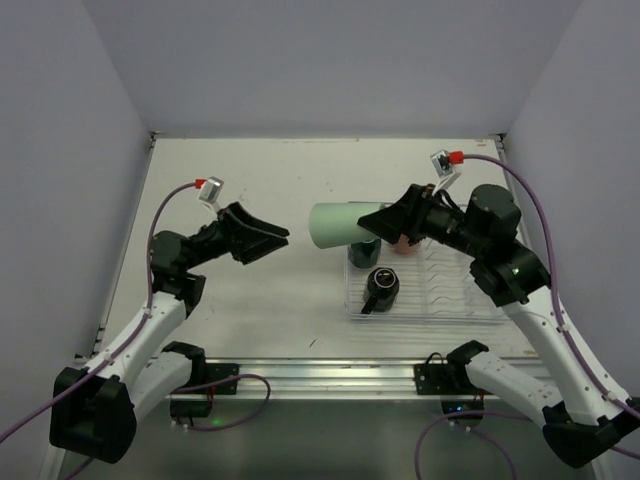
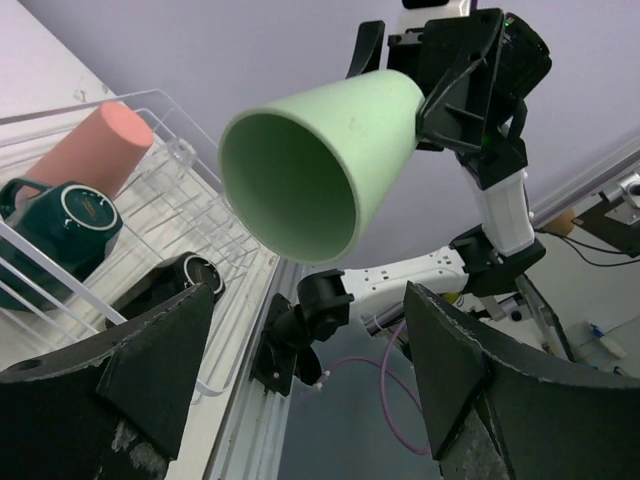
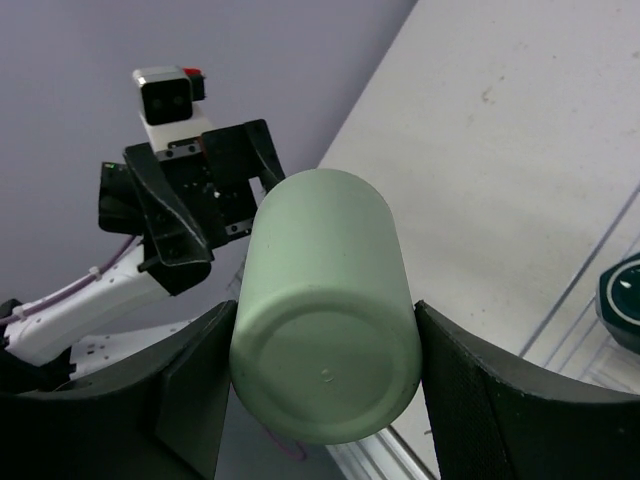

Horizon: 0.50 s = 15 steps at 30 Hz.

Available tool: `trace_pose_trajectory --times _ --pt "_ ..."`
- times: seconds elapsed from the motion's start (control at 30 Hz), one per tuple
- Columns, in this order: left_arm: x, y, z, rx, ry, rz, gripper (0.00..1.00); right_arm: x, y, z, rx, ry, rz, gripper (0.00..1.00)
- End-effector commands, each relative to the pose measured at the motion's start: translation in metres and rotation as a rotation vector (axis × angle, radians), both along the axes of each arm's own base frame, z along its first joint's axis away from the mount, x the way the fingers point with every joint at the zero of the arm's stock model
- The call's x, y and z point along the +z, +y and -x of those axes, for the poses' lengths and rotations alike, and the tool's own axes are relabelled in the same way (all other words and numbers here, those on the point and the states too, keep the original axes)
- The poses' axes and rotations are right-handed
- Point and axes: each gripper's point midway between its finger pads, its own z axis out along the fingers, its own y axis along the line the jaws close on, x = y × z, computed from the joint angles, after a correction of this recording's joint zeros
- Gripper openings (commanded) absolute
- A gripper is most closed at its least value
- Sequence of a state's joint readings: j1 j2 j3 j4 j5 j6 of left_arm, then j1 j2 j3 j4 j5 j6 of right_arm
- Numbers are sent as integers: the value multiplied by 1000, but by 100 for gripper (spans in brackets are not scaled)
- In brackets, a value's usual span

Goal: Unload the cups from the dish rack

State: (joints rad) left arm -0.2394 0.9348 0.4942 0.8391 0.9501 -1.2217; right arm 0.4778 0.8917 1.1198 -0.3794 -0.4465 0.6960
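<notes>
My right gripper (image 1: 385,222) is shut on the pale green tumbler (image 1: 338,225) by its base and holds it level in the air, mouth pointing left, above the left end of the dish rack (image 1: 470,300). In the right wrist view the tumbler's base (image 3: 325,370) sits between my two fingers. My left gripper (image 1: 268,240) is open and empty, a short way left of the tumbler's mouth (image 2: 290,185). In the rack lie a pink tumbler (image 2: 90,150), a dark teal handled mug (image 2: 60,220) and a black handled mug (image 1: 381,288).
The see-through rack's ribbed dividers (image 1: 450,285) fill its right half. A metal rail (image 1: 330,375) with both arm bases runs along the table's near edge. White walls enclose the table at the back and on both sides.
</notes>
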Motion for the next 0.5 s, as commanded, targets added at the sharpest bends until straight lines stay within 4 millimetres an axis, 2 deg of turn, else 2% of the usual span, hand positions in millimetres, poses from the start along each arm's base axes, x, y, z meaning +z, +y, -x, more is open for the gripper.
trace_pose_trajectory --times 0.0,0.27,0.3,0.47 --pt "3 -3 10 -46 3 27 80 34 18 1 101 -111 -112 0" --pt "14 -9 14 -66 -5 72 80 13 37 -7 178 -66 -157 0" --pt "17 -9 15 -69 -13 80 80 17 38 -7 190 -85 -175 0" --pt "23 -13 14 -71 -17 99 80 9 47 -9 227 -61 -190 0"
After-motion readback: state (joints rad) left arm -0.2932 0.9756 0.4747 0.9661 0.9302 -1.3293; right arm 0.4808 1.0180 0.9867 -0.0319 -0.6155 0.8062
